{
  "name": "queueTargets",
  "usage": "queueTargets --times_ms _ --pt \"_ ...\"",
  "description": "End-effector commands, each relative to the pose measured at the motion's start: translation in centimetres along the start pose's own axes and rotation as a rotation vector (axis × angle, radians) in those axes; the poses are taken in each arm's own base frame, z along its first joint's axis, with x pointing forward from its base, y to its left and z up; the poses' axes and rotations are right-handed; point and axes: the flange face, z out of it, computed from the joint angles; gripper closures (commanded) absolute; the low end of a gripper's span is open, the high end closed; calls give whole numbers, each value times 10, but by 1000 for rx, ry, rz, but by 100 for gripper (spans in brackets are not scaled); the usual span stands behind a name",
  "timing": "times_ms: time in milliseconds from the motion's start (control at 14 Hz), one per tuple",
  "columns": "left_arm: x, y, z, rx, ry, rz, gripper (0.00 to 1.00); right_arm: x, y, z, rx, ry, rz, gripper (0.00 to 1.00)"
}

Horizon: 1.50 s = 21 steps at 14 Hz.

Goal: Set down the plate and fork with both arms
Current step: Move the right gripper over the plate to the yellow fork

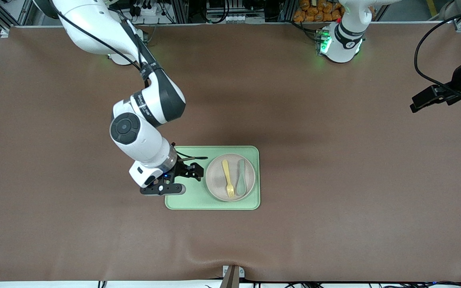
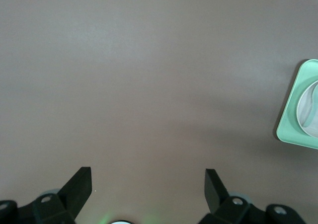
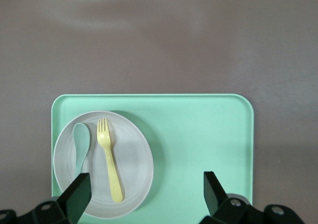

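Note:
The pale plate [image 1: 216, 178] sits on the light green tray [image 1: 186, 200], at the tray's end toward the left arm. The yellow fork [image 1: 227, 178] lies on the plate, tines toward the front camera. My right gripper [image 1: 182, 178] hangs open over the bare half of the tray, beside the plate, with nothing in it. In the right wrist view, its open gripper [image 3: 147, 186] is above the tray [image 3: 198, 134], with the plate [image 3: 134, 159] and fork [image 3: 109, 164] by one fingertip. My left gripper [image 1: 424, 100] waits open over bare table at the left arm's end. The left wrist view shows this gripper [image 2: 148, 184] empty.
A grey-green spoon [image 1: 241, 177] lies on the plate beside the fork, also seen as the spoon [image 3: 80, 147] in the right wrist view. A corner of the tray [image 2: 298, 105] shows in the left wrist view. Brown cloth [image 1: 334, 180] covers the table around the tray.

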Motion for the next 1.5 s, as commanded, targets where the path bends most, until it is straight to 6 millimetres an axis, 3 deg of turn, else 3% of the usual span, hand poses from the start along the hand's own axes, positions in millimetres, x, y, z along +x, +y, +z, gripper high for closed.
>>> queueTargets --times_ms 0,143,357,500,714,1000,1429 --pt "-9 -3 -4 -16 -8 12 0 5 -24 24 12 2 50 9" --pt "-12 -3 -5 -12 -13 12 0 -3 -40 54 8 -9 33 20" --pt "-11 -4 -5 -12 -15 12 0 -32 -70 102 -10 -26 -25 29" --pt "-10 -3 -3 -12 -16 12 0 -46 -82 120 -36 -34 -65 38" --pt "-10 -3 -3 -13 -15 14 0 -60 -87 146 -62 -52 -70 43" --pt "-10 -2 -3 -13 -16 15 0 -69 -88 159 -96 -59 -90 54" --pt "-8 0 3 -12 -26 18 0 -79 -91 178 -114 -68 -103 54"
